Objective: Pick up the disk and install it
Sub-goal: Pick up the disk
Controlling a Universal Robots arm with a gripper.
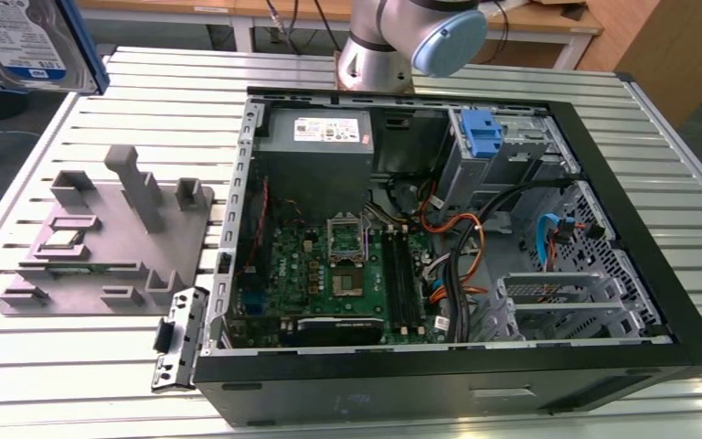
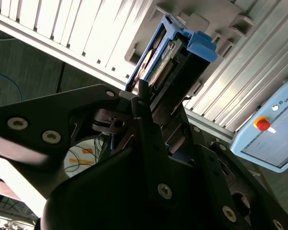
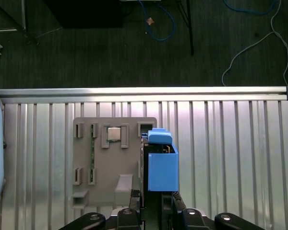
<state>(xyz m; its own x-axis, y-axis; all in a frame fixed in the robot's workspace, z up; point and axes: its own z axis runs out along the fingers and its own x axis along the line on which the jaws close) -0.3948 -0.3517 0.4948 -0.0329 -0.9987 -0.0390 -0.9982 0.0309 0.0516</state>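
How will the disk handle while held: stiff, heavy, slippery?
Probably rigid: the disk looks like a flat metal slab and shows no sag in the gripper. Likely heavy for its size, being metal. Its blue rails look like smooth plastic, so it may slip.

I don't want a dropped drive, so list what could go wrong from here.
1. The gripper clamps the disk by one end, high above the grey holder and table; a slip could drop it.
2. Loose cables crowd the open computer case beside the drive bay; the disk might snag there.
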